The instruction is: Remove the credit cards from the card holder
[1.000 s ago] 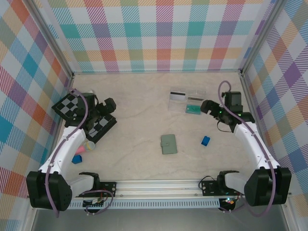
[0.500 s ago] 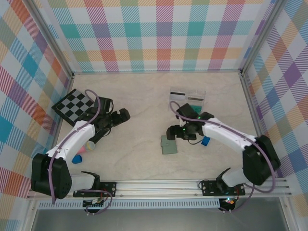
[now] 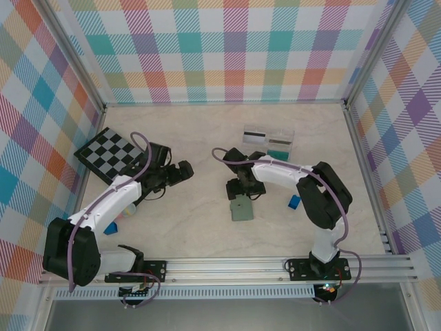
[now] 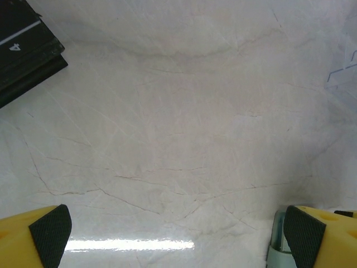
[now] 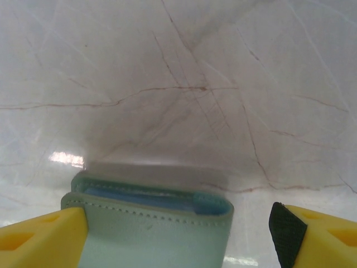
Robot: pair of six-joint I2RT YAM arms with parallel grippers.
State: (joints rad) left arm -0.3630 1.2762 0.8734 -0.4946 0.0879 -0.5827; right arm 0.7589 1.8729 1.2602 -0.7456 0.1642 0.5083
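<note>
The sage-green card holder (image 3: 242,208) lies folded shut in the middle of the table. My right gripper (image 3: 241,190) is open and straddles its far end. In the right wrist view the card holder (image 5: 156,234) sits between the fingers of my right gripper (image 5: 175,231). The left finger (image 5: 47,234) touches it, while the right finger (image 5: 287,231) stands apart. A blue layer shows in its mouth. Credit cards lie in the clear tray: a white one with a black stripe (image 3: 253,135) and a teal one (image 3: 278,153). My left gripper (image 3: 183,171) hovers open to the holder's left, empty.
The clear tray (image 3: 284,132) stands at the back centre. A chessboard (image 3: 110,152) lies at the far left, its edge (image 4: 25,50) in the left wrist view. A small blue block (image 3: 294,201) sits right of the holder. The holder's corner (image 4: 274,250) shows beside my left gripper's right finger.
My right arm swung from the tray down and left to the card holder, its jaws narrowing slightly. My left gripper moved right, off the chessboard and towards the centre.
</note>
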